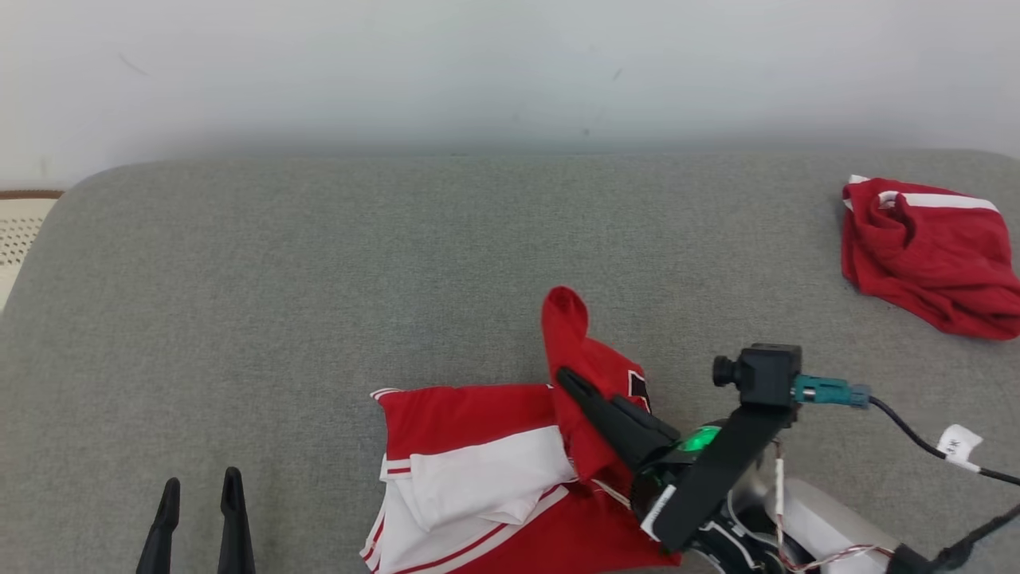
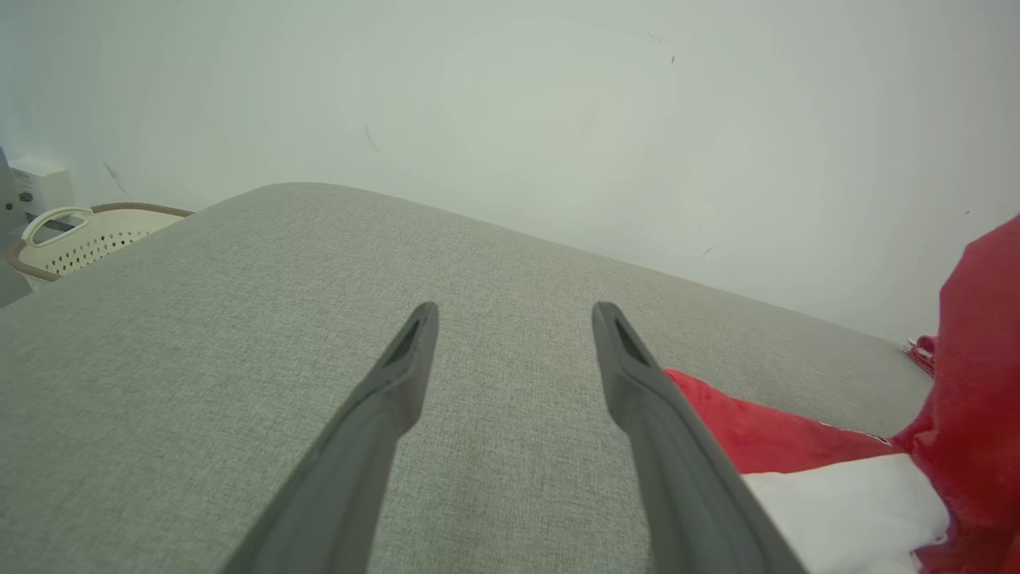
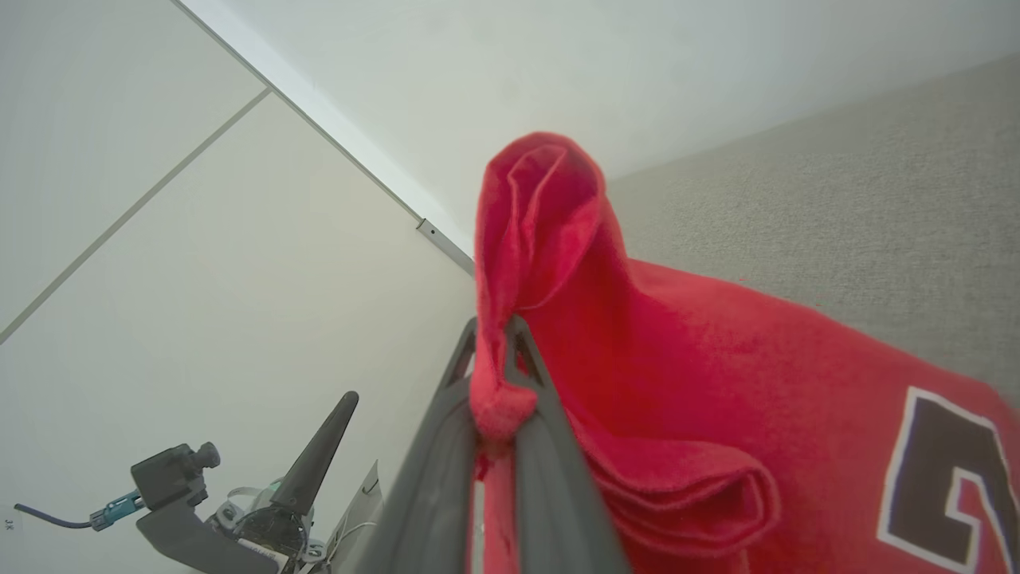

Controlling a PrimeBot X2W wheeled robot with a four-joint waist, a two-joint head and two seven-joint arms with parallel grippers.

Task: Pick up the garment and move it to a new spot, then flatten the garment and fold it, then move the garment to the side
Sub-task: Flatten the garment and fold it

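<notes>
At the lower left of the head view, the left gripper (image 1: 201, 478) hangs over the grey fabric-covered desk (image 1: 319, 279), its fingers apart and holding nothing. At lower centre the crumpled red-and-white jersey garment (image 1: 470, 470) lies on the desk. One red fold is raised and pinched between the closed fingers of the right gripper (image 1: 567, 376). Farther off, at the upper right, a second crumpled red cloth (image 1: 932, 255) lies well apart. A cream perforated basket (image 1: 20, 231) sits beyond the desk's left edge.
</notes>
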